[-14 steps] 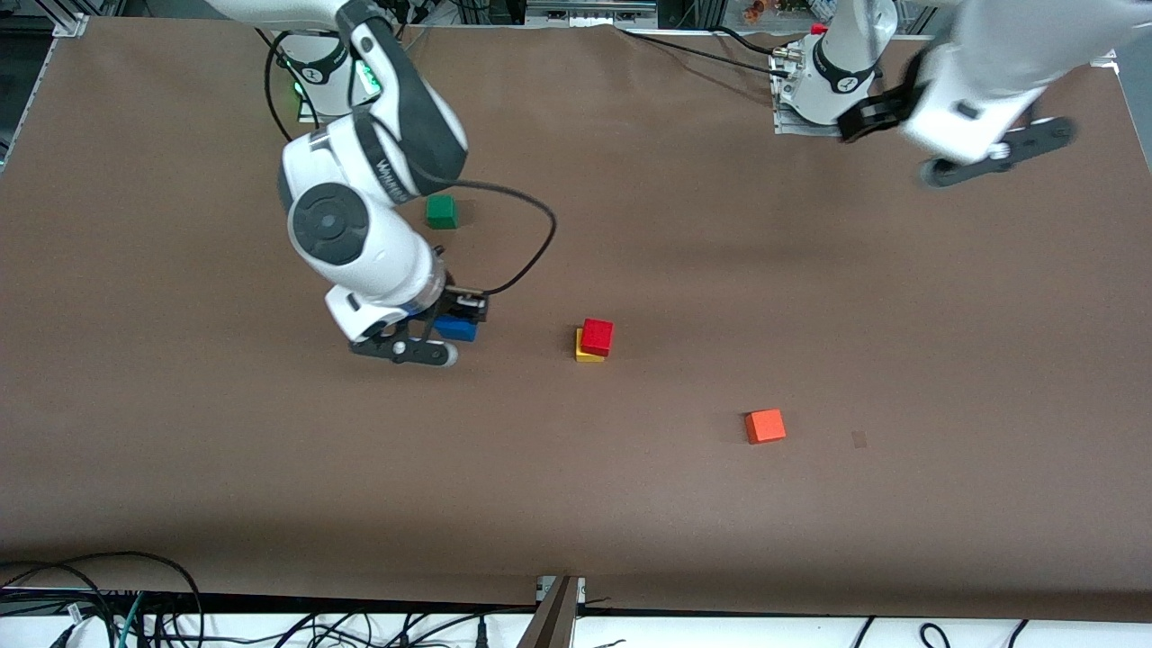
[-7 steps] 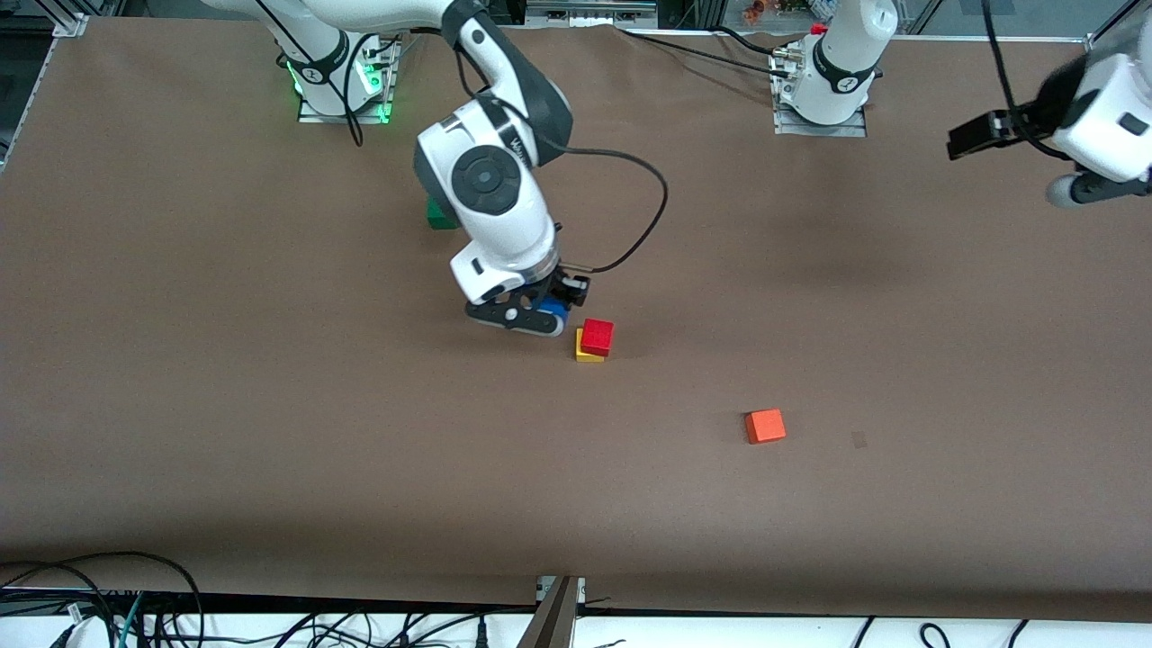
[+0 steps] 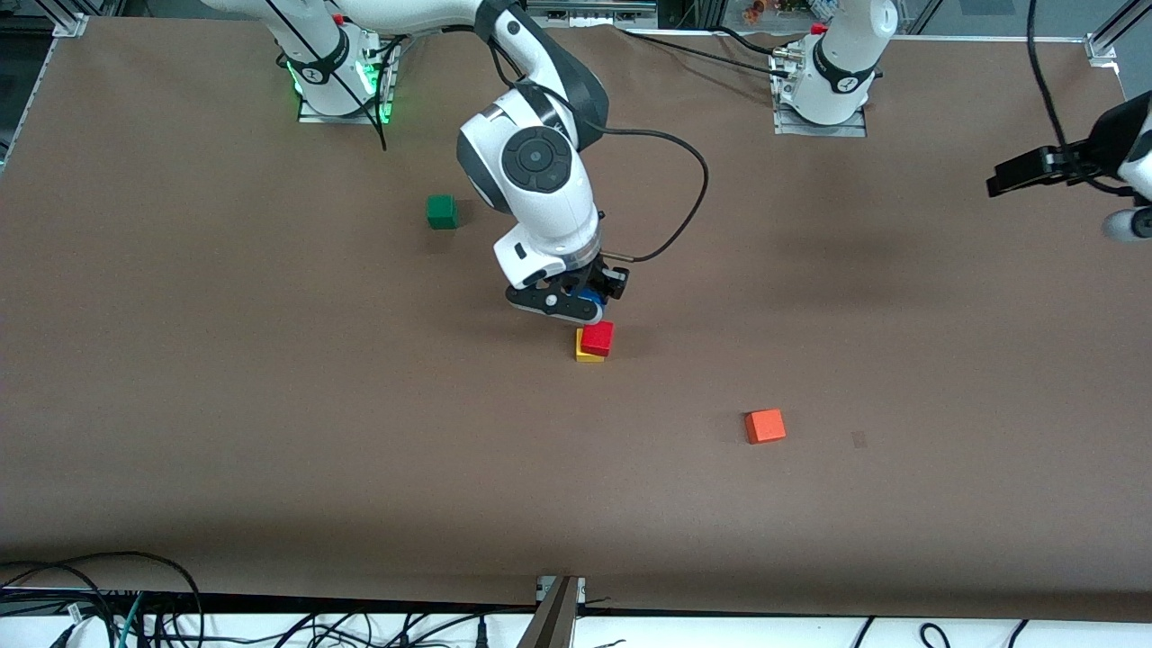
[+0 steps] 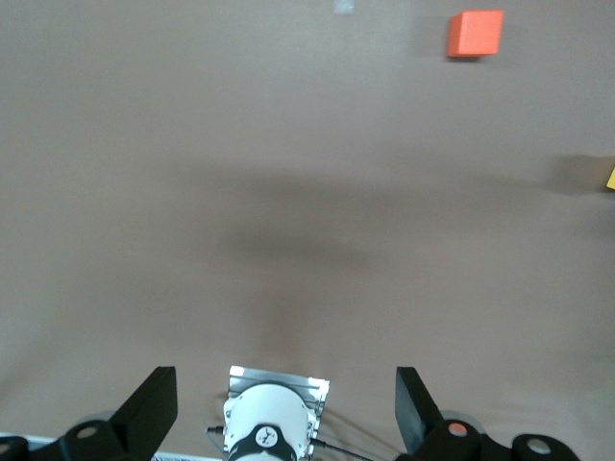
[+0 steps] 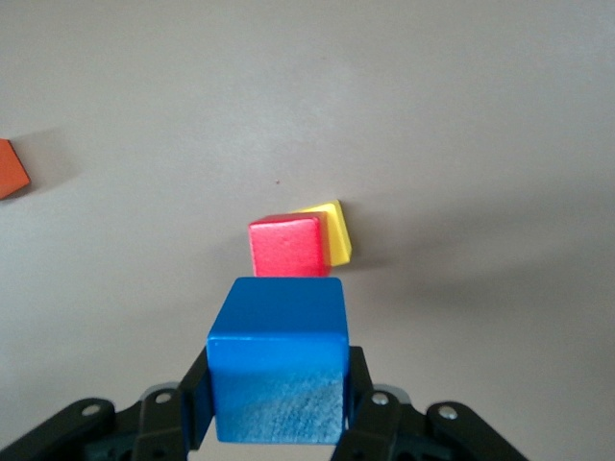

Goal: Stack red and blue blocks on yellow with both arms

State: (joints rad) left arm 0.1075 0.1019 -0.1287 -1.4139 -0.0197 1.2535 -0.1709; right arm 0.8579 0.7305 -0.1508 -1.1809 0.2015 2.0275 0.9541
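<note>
The red block (image 3: 597, 337) sits on the yellow cube (image 3: 586, 354) near the table's middle, turned a little askew on it. Both show in the right wrist view, red (image 5: 284, 246) on yellow (image 5: 334, 233). My right gripper (image 3: 583, 304) is shut on the blue block (image 3: 590, 296), which fills the space between its fingers (image 5: 277, 370). It holds the block in the air beside the stack, toward the robots' bases. My left gripper (image 3: 1136, 211) is up over the left arm's end of the table. Its fingers (image 4: 154, 403) stand wide apart and empty.
An orange cube (image 3: 765, 426) lies nearer the front camera than the stack, toward the left arm's end; it also shows in the left wrist view (image 4: 475, 34). A green cube (image 3: 441, 211) lies closer to the right arm's base. The left arm's base (image 3: 832, 72) stands at the table edge.
My right gripper has carried the blue block from the right arm's side of the table to just beside the red-on-yellow stack. My left gripper has swung away toward the table's end.
</note>
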